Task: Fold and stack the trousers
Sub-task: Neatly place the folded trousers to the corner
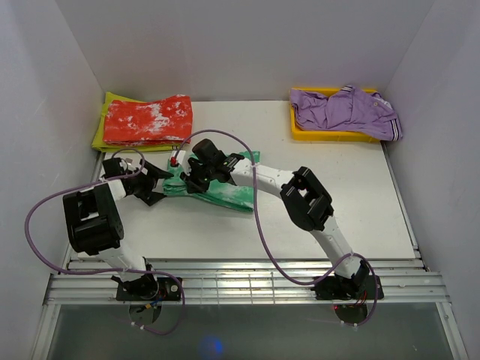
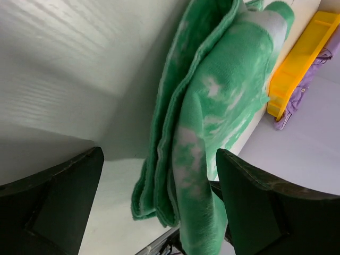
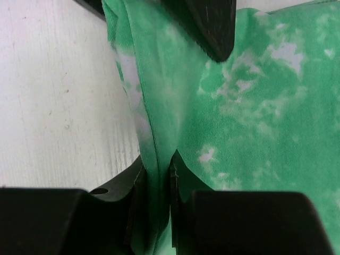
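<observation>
White worktop (image 1: 360, 195), pale walls (image 1: 240, 45), trousers (image 1: 229, 196) at 9 o'clock, right jaws clamped on them, left jaws apart

Arms (image 1: 266, 178) — white, black joints (image 1: 304, 199), purple cables (image 1: 259, 225)

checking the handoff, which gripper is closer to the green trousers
Right. The right gripper is shut on a fold of the trousers; the left gripper is open, straddling the folded edge without clamping it.
</observation>
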Robot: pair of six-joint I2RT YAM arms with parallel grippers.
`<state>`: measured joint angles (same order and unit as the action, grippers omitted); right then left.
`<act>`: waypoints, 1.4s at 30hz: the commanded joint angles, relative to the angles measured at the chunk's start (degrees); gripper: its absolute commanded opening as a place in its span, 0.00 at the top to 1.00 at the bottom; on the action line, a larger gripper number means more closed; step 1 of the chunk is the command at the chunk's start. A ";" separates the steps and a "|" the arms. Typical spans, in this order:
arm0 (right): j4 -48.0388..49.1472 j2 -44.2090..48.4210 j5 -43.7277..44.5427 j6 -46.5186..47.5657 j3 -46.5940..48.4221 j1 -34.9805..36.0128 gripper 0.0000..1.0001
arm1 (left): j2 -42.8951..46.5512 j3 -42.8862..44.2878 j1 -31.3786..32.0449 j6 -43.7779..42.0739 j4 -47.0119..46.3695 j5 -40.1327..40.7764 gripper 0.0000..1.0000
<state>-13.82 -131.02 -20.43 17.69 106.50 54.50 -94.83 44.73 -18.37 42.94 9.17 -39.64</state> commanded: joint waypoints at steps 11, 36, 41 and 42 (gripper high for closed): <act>2.84 -6.26 0.91 -9.59 10.66 0.61 0.92 | 1.84 -5.70 6.77 11.72 -12.94 5.09 0.02; 2.76 9.89 -8.76 -19.01 -0.58 -1.32 0.41 | 0.60 -2.38 13.00 10.24 -22.62 4.05 1.00; 0.20 23.34 -7.97 -20.33 -8.65 -10.26 0.10 | 7.01 2.54 20.90 5.32 -18.07 8.33 1.00; -0.32 25.27 -7.53 -20.42 -9.55 -11.60 0.10 | 7.55 3.86 23.53 3.05 -17.00 10.09 1.00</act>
<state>-13.82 -114.65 -27.35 -1.50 99.22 49.25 -93.65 43.66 -0.82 51.42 -8.91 -31.77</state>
